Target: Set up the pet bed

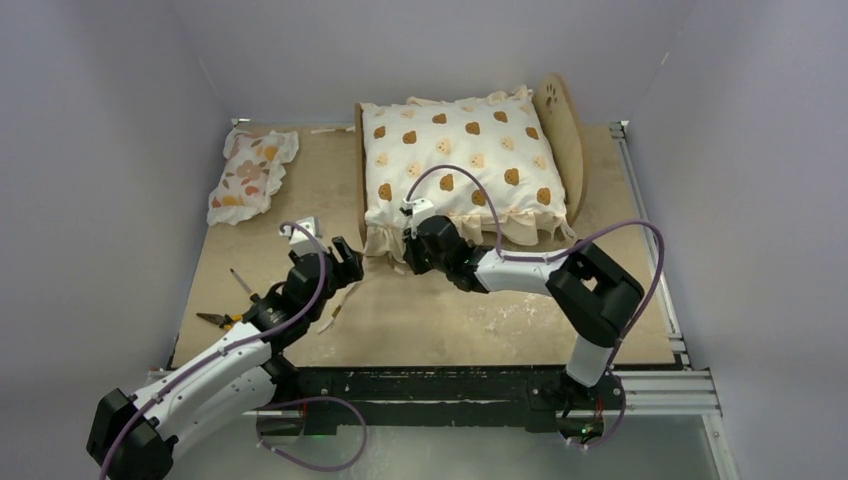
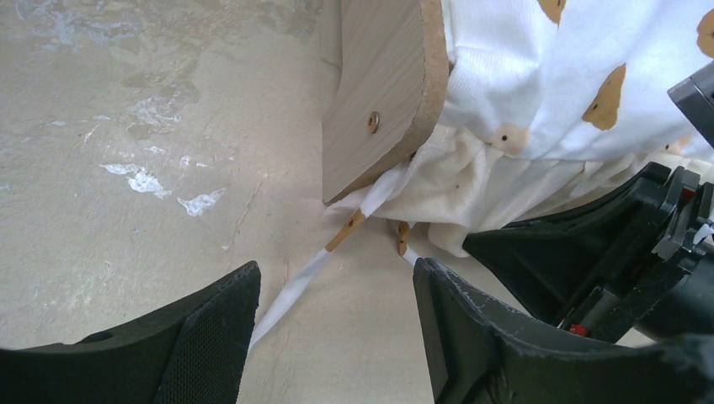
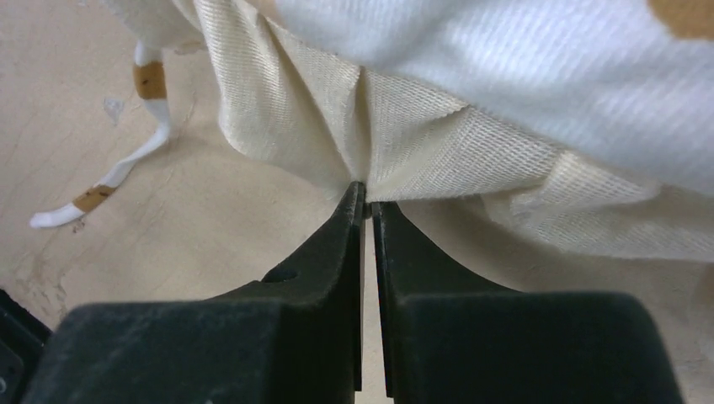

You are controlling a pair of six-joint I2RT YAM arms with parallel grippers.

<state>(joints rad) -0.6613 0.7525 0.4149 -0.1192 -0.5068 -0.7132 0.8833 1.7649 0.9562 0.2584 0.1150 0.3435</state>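
Pet bed (image 1: 562,125) sits up at 12 o'clock on the table (image 1: 450,320), with the bear-print cushion (image 1: 460,150) plopped on top. Right gripper (image 3: 364,198) is pinched tight on the cushion's ruffle (image 3: 337,126) at the 6 o'clock edge. Left gripper (image 2: 335,269) is spread wide by the bed's 7 o'clock corner, with a white tie (image 2: 295,286) lying on the table below its fingers.

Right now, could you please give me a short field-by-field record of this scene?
pet bed: far middle of the table, headboard to the right
bear-print cushion: lying on the bed, ruffle spilling over its near side
floral pillow: on the table, left of the bed, apart from it
left gripper: open, at the bed's near left corner, nothing between its fingers
right gripper: shut on the cushion's ruffle
tools: near the table's left edge
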